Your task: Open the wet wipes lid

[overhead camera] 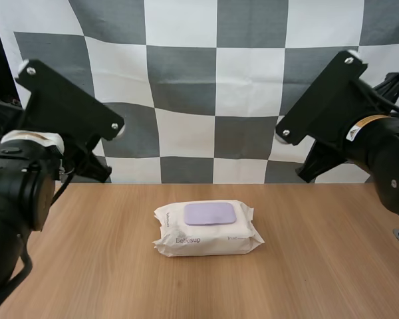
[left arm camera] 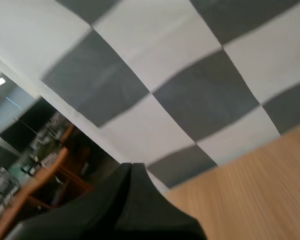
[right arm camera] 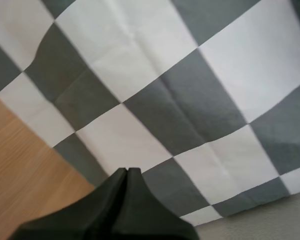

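While the left gripper (left arm camera: 130, 167) is raised near the desk's (overhead camera: 86, 266) back edge, its fingers are pressed together into one dark wedge, w/ nothing held. Wet wipes pack (overhead camera: 207, 229) is laid flat at desk centre, long axis L–R, lilac lid (overhead camera: 209, 214) faced up and shut. It is set between, and well apart from, both grippers. Right gripper (right arm camera: 126, 172) is likewise closed on nothing.

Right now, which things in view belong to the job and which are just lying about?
Job: pack of wet wipes; its purple lid, lying flat; left jaws and right jaws, both closed together.
Just there: wooden table under the pack.
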Tool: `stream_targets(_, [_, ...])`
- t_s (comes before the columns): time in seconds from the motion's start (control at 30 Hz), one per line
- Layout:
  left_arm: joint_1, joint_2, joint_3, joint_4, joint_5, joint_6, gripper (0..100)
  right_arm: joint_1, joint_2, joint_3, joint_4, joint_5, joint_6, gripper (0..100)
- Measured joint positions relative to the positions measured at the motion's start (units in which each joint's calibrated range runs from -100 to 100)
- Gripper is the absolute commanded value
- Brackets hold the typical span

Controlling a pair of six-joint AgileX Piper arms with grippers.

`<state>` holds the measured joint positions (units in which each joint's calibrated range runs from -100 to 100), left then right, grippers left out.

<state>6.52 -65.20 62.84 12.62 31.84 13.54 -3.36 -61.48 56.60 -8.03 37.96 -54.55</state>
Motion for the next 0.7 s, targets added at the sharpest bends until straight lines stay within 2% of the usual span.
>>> stream_targets(0.2, [0.19, 7.9, 0.6, -9.9, 15.1, 9.0, 0, 0.1, 1.8, 0.3, 7.5, 8.7, -7.3, 0])
stream_targets(0.5, [0.29, 18.9, 4.0, -25.5, 38.3, 22.4, 0, 0.9, 7.0, 0.4, 23.9, 23.3, -21.5, 0])
stream_targets(0.6, [1.24, 22.9, 4.0, -30.5, 44.2, 26.7, 0, 0.9, 8.1, 0.4, 27.4, 23.2, -25.9, 0])
stream_targets(0.7, [3.24, 26.6, 4.0, -35.8, 50.7, 31.4, 0, 0.9, 8.2, 0.4, 28.6, 23.9, -29.9, 0])
